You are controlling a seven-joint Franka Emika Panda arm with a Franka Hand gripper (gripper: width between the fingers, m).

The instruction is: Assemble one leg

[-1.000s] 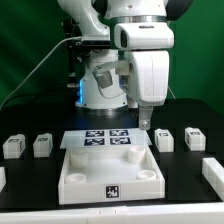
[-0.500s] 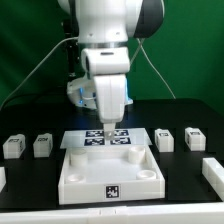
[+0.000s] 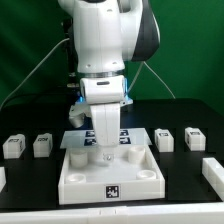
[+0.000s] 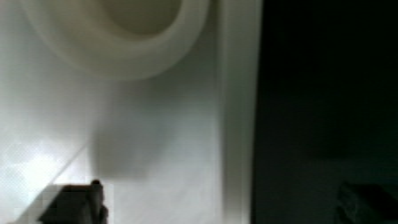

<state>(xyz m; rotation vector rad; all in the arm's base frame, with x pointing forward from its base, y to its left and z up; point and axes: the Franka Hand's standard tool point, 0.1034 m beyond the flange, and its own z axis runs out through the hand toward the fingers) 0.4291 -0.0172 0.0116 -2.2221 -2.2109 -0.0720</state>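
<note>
Several small white legs with tags lie on the black table: two at the exterior view's left [image 3: 13, 146] [image 3: 42, 145] and two at its right [image 3: 164, 139] [image 3: 194, 137]. My gripper [image 3: 105, 151] is low over the far edge of the large white panel [image 3: 110, 178], away from all the legs. In the wrist view the panel [image 4: 151, 130] fills the left part of the picture, with a round corner socket [image 4: 134, 35] close by. One dark finger [image 4: 71, 205] shows at the picture's edge, the other only faintly on the dark side. The gripper [image 4: 214, 210] is open and holds nothing.
The marker board [image 3: 128, 140] lies just behind the panel, partly hidden by the arm. More white parts lie at the exterior view's far right [image 3: 213, 172] and far left [image 3: 2, 178]. The robot base [image 3: 100, 90] stands behind.
The arm has swung from the exterior view's right toward its middle and come down, from above the marker board to the panel's far edge.
</note>
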